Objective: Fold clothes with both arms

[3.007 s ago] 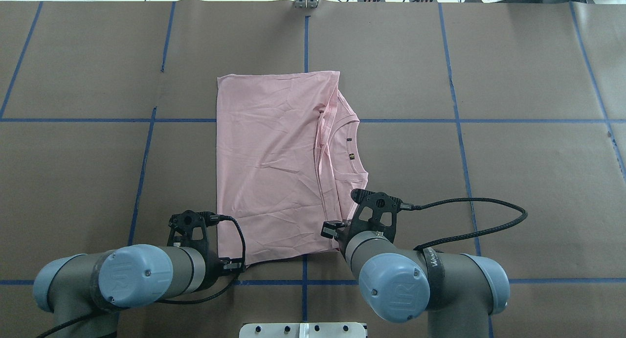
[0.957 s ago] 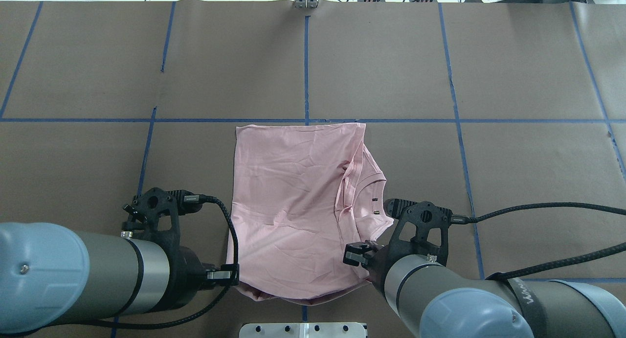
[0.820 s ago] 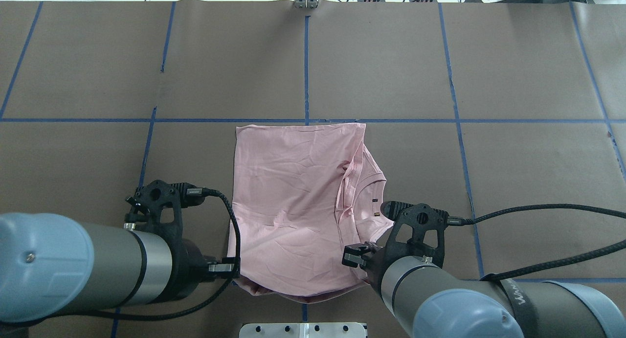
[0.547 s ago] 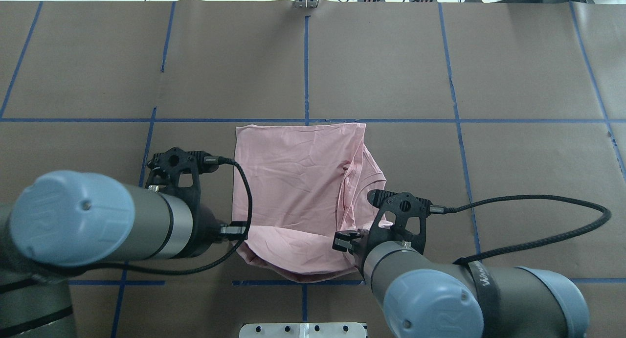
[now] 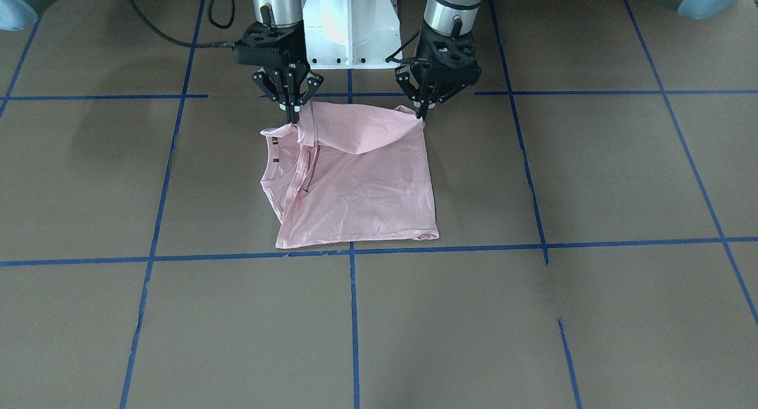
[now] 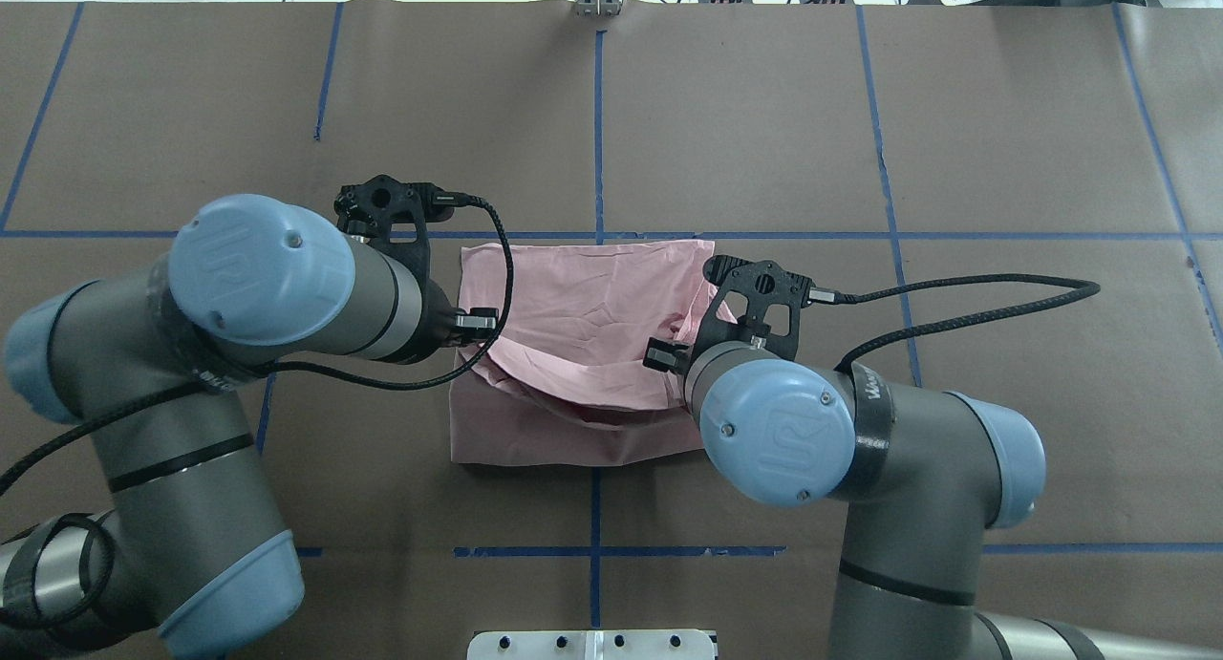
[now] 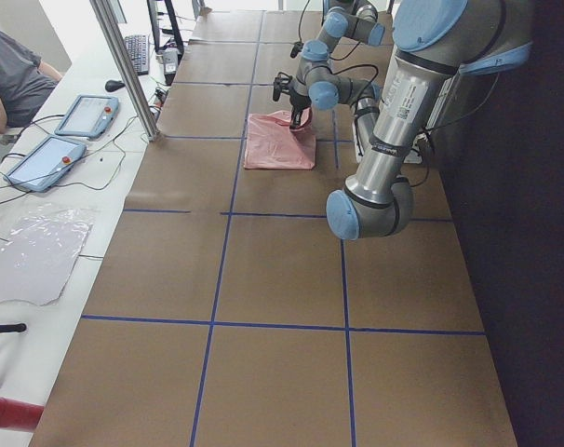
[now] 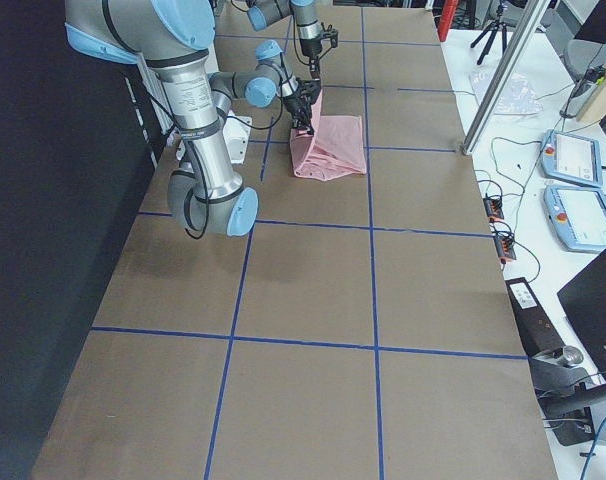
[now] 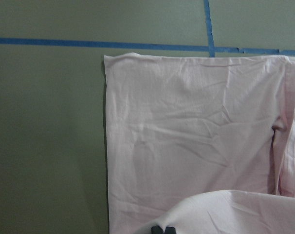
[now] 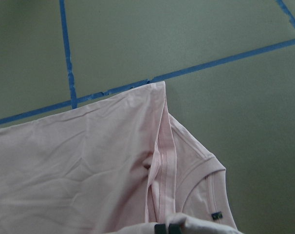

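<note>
The pale pink T-shirt (image 5: 361, 190) lies folded on the brown table, also in the overhead view (image 6: 592, 297). Its ribbed collar (image 5: 272, 172) is at the robot's right side. The print is hidden. My left gripper (image 5: 421, 114) is shut on the shirt's near left corner. My right gripper (image 5: 293, 116) is shut on the near right corner. Both hold that near edge raised, so the fabric sags between them over the lower layer. The left wrist view shows the shut fingertips (image 9: 163, 229) on lifted cloth, as does the right wrist view with its fingertips (image 10: 168, 229).
Blue tape lines (image 5: 349, 252) mark a grid on the brown table cover. The white pedestal base (image 5: 349, 24) stands just behind the grippers. An aluminium post (image 7: 124, 65), tablets (image 7: 82, 116) and a plastic bag (image 7: 40, 251) lie on the operators' side.
Both grippers have risen with the shirt's near edge and moved away from the robot's base, carrying it over the rest of the shirt. The far edge has stayed at the tape line.
</note>
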Action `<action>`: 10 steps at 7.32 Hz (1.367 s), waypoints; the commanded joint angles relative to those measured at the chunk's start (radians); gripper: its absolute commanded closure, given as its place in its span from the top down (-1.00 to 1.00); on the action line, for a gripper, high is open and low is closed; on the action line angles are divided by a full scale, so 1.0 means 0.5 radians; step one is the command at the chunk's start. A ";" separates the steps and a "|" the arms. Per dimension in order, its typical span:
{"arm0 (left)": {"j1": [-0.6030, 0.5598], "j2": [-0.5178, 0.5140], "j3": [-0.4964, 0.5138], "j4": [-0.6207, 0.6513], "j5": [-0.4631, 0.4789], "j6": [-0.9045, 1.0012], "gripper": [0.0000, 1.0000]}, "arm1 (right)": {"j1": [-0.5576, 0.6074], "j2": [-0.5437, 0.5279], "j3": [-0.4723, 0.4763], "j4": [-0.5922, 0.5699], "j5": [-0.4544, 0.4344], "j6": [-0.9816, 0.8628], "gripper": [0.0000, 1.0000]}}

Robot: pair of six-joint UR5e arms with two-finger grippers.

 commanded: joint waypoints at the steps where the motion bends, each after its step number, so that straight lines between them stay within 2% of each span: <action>1: -0.237 -0.185 0.531 -0.231 0.000 0.227 -0.84 | 0.316 0.287 -0.566 0.114 0.213 -0.243 -0.03; 2: -0.375 -0.234 0.996 -0.652 -0.003 0.395 0.97 | 0.470 0.566 -1.201 0.427 0.257 -0.481 0.99; 3: -0.507 -0.235 1.195 -0.887 -0.028 0.564 1.00 | 0.593 0.639 -1.612 0.843 0.361 -0.617 1.00; 4: -0.609 -0.232 1.200 -0.892 -0.234 0.748 1.00 | 0.724 0.639 -1.670 0.945 0.565 -0.831 1.00; 5: -0.628 -0.217 1.182 -0.892 -0.328 0.792 1.00 | 0.820 0.636 -1.668 0.940 0.740 -0.930 1.00; 6: -0.631 -0.207 1.136 -0.892 -0.329 0.793 1.00 | 0.888 0.624 -1.653 0.936 0.845 -1.065 1.00; 7: -0.631 -0.156 1.053 -0.892 -0.329 0.793 1.00 | 0.925 0.618 -1.631 0.933 0.919 -1.097 1.00; 8: -0.634 -0.061 0.886 -0.883 -0.329 0.796 1.00 | 0.983 0.575 -1.555 0.894 1.029 -1.103 1.00; 9: -0.652 0.074 0.690 -0.865 -0.341 0.835 1.00 | 1.056 0.444 -1.348 0.787 1.152 -1.243 1.00; 10: -0.741 0.181 0.530 -0.798 -0.429 1.088 1.00 | 1.176 0.249 -1.054 0.610 1.251 -1.490 1.00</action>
